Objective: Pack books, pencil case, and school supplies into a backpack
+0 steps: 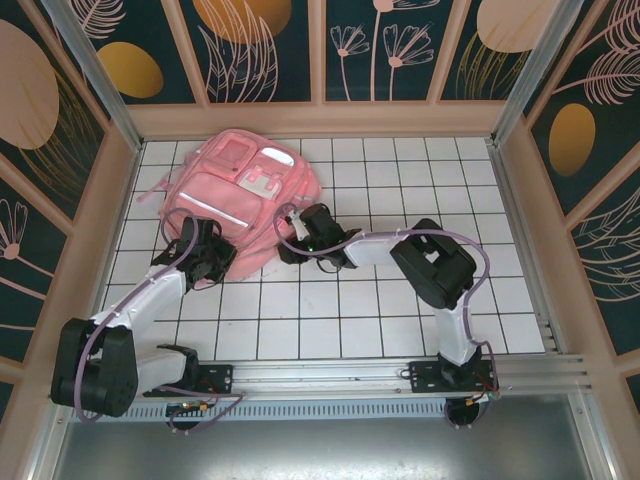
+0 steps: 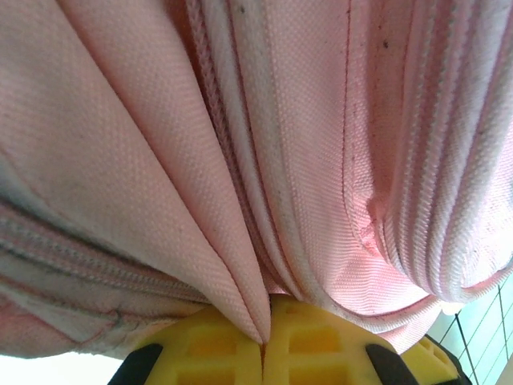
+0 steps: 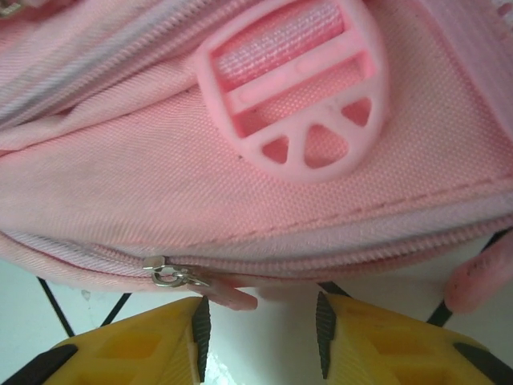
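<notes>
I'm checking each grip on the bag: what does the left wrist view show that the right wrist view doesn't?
Left wrist: a fold of the large soft pink fabric backpack pinched in the shut left gripper. Right wrist: a rounded pink plastic strap buckle, a small silver metal zipper slider, and the right gripper open, holding nothing. Both: pink woven fabric above yellow fingers.

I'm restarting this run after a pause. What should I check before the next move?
1. Fold of the backpack pinched in the left gripper: ok.
2. Jaws of the right gripper apart: ok.
3. The zipper pull lies close ahead of the right gripper: ok.
4. That pull gripped: not ok, it lies free.
5. Whether the zipper is open: cannot tell.
6. Backpack contents: cannot tell.
</notes>
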You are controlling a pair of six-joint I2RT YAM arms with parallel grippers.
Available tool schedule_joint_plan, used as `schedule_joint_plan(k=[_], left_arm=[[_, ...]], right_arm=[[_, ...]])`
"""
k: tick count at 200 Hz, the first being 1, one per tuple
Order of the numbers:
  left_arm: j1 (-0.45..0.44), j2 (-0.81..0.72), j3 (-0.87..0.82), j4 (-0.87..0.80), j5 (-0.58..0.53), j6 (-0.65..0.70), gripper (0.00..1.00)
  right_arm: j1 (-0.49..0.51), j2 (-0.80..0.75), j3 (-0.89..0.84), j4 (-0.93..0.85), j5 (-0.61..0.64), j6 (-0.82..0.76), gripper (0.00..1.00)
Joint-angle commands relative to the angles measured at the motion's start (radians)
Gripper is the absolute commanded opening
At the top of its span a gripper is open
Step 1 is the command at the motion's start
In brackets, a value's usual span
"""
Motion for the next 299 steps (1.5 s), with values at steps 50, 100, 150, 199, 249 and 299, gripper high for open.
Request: schedule_joint_plan(k=[50, 100, 150, 199, 249, 299], left_arm=[[0.005, 0.013, -0.01, -0.005, -0.044, 0.028, 0.0], [0.005, 0.019, -0.01, -0.001, -0.041, 0.03, 0.0], [0.006, 0.017, -0.016, 0.002, -0.038, 0.025, 0.0], [0.005, 0.013, -0.019, -0.001, -0.04, 0.026, 0.0], [0.005, -0.002, -0.02, -0.012, -0.044, 0.029, 0.0], [0.005, -0.032, -0.022, -0.039, -0.057, 0.039, 0.0]], right_arm=[[0.002, 0.054, 0.044, 0.029, -0.122, -0.016, 0.45], [0.004, 0.06, 0.028, 0.06, -0.123, -0.004, 0.46], [0.011, 0.069, 0.049, 0.098, -0.148, 0.032, 0.33], [0.006, 0.006, -0.002, 0.085, -0.087, 0.038, 0.0], [-0.033, -0.069, -0.057, -0.007, 0.108, 0.046, 0.0], [-0.131, -0.032, -0.02, -0.099, 0.234, 0.065, 0.0]])
